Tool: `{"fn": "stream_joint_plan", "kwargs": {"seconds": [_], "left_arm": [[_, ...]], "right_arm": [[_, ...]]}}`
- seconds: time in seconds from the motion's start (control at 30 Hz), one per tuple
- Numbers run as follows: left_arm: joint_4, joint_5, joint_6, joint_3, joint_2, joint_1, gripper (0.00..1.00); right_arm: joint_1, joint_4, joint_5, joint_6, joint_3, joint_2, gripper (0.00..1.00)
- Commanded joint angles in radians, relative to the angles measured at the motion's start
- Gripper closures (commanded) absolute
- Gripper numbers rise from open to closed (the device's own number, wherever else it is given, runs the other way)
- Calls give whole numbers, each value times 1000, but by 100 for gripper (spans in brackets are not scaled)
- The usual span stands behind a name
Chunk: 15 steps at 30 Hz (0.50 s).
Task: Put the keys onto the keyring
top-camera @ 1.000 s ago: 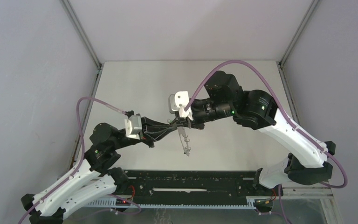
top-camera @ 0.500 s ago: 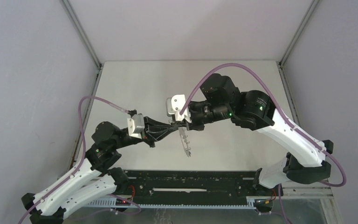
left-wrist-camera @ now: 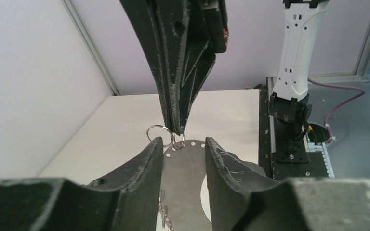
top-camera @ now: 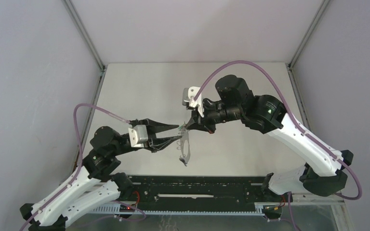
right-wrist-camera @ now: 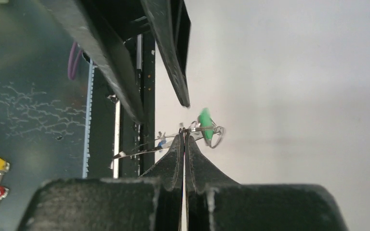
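- Top external view: the right gripper [top-camera: 190, 126] is pinched tight on the upper rim of the keyring [top-camera: 185, 150]. The keyring hangs edge-down in the air over the table [top-camera: 139, 86], about midway between its left and right edges and nearer its near edge than its far one.
- Left gripper [top-camera: 176, 133]: its jaws are parted and straddle the keyring's upper part from the left. The left wrist view shows the plate running behind the right-hand finger, not gripped between the two, so this gripper holds nothing.
- Right wrist view: a green-headed key [right-wrist-camera: 205, 126] sits at the rim on a wire loop [right-wrist-camera: 218, 130], just beyond the closed fingertips. A blue speck [right-wrist-camera: 161, 143] beside it is probably the second key, but it is too small to confirm.
- Handling, as a judgement: the keyring is thin, stiff, light metal, smooth and apt to swing or twist in a one-point pinch. The flat faces near the rim offer the surest hold; the fine loops would likely bend or slip.
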Motion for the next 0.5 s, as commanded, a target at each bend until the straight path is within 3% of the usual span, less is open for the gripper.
{"fn": "stream_joint_plan", "kwargs": {"seconds": [0.0,0.2,0.37,0.47], "left_arm": [[-126,-21,116,53,-38,4,55],[-253,-6,256,42,-85,4,53],[-276,-12,540,85,-68,5,45],[-292,39,687,119,-44,4,36]], "right_arm": [[-40,172,-85,151,-63,-75,100],[-70,235,-178,212,-148,-113,100],[-67,177,-269,197,-131,-80,100],[-62,136,-319,189,-110,-50,100]]}}
